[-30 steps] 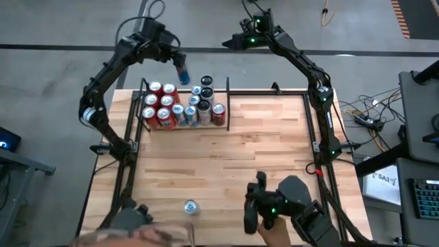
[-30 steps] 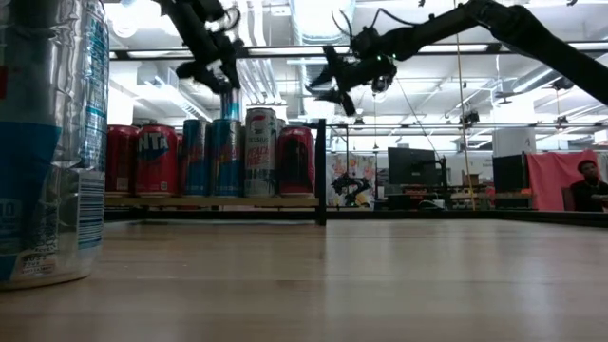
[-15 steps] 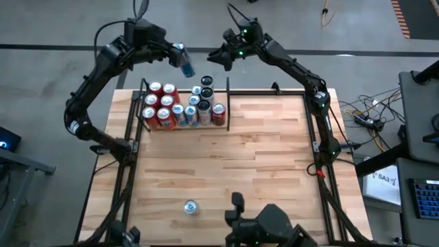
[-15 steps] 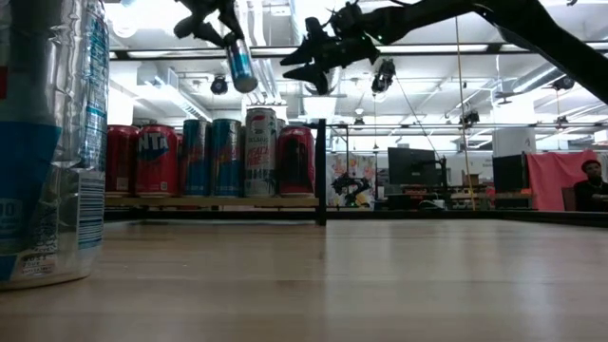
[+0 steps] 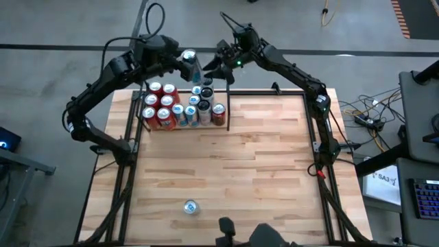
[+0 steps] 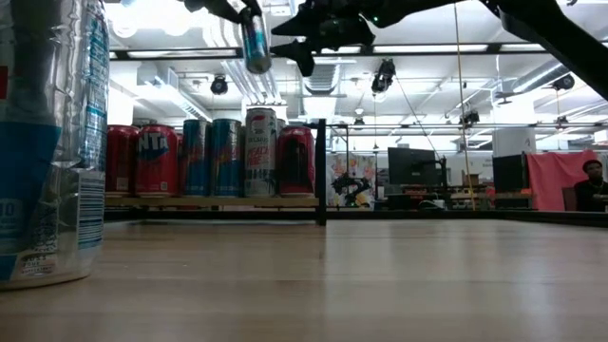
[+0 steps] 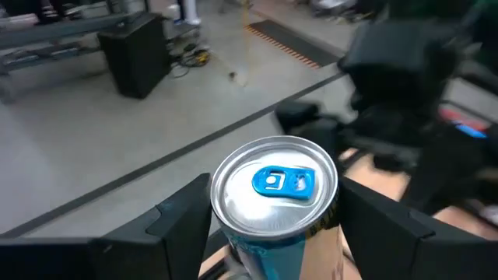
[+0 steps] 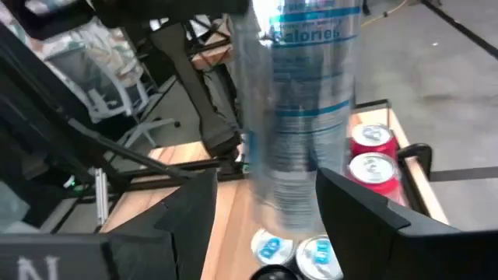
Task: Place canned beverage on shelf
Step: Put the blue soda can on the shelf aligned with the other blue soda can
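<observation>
Near can (image 6: pixel 47 142) cropped by the low view's left edge.

Grey concrete floor (image 5: pixel 62 27) spreads out beyond and below the left gripper (image 5: pixel 180 63) and the right gripper (image 5: pixel 211 65), crossed by a dark line (image 5: pixel 55 46) just behind them. Far to the right gripper's right and behind it lies an orange-and-black striped floor strip (image 5: pixel 401 17). Well to that gripper's right and nearer the front stand a dark desk (image 5: pixel 418 89) with a keyboard (image 5: pixel 425 199), and loose cables (image 5: pixel 367 120) lie on the floor. Ahead of the left gripper a black box (image 7: pixel 136 50) sits on the floor. In the low view, bright ceiling lights (image 6: pixel 313 19) glow level with both grippers. Below and beyond them are a dark monitor (image 6: pixel 413 166), a red panel (image 6: pixel 560 176) and a seated person (image 6: pixel 591 185).
</observation>
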Available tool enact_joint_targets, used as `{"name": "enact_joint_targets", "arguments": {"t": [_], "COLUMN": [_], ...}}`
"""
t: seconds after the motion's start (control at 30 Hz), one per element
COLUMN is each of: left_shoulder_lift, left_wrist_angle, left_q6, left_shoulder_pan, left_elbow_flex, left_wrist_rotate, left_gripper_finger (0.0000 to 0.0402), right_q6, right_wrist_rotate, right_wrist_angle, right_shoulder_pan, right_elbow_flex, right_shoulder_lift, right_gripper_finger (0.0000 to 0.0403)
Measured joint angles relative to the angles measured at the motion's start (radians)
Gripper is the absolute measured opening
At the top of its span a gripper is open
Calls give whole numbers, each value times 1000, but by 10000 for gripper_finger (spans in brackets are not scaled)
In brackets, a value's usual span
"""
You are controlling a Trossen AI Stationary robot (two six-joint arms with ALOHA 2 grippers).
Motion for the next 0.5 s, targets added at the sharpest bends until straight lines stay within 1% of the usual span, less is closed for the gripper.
{"name": "enact_joint_targets", "arguments": {"t": [0.1,0.27,0.4,0.5], "left_shoulder_lift": [0,0,3,5], "left_wrist_angle": [33,28,29,19], "left_q6": [-12,-40,-54,-44], "left_shoulder_pan": [-36,-74,-87,-91], "left_elbow_flex": [0,0,0,0], "left_wrist_rotate": [-24,-73,-78,-75], "left_gripper_finger": [235,235,235,235], "right_q6": [-11,2,1,-1], "right_wrist_rotate": [7,20,-40,-46], "right_wrist_angle": [-3,-6,-7,-12], "right_shoulder_pan": [9,10,13,17], "right_elbow_flex": [0,-1,-1,-1], "right_shoulder_lift": [0,0,0,0], "right_gripper_finger": [208,208,208,208]}}
